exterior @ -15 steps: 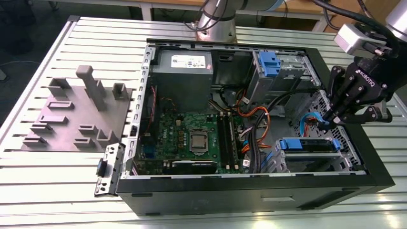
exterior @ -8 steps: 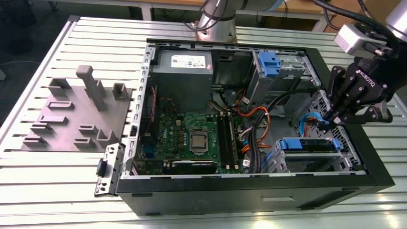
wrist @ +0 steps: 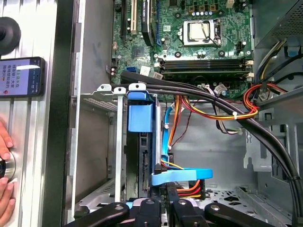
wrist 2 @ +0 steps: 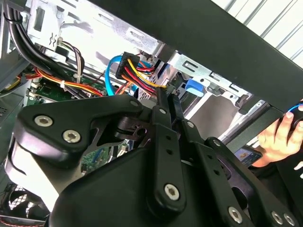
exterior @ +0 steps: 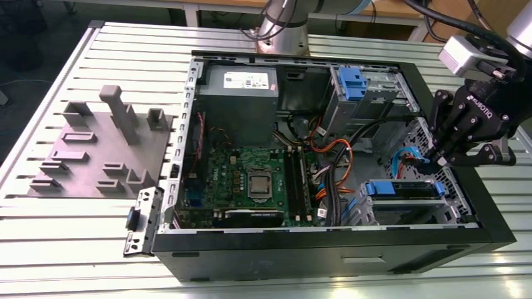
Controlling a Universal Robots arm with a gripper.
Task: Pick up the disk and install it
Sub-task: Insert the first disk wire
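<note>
In the exterior view the gripper (exterior: pixel 438 161) hangs inside the open computer case (exterior: pixel 332 249) on the slatted desk (exterior: pixel 50 243), over the drive cage on that view's right. The disk (exterior: pixel 405 189) sits in that cage, only its blue carrier edge showing (its label is hidden). The first wrist view adds a phone (wrist: pixel 22 76) and a person's hand (wrist: pixel 5 189) outside the case wall. The fingers (wrist 2: pixel 163 101) are nearly together in the second wrist view, gripping some cabling.

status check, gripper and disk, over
Gripper nearly shut on some cabling, inside the case beside the drive cage. Disk sits in the cage. Blue cable close by the gripper.
</note>
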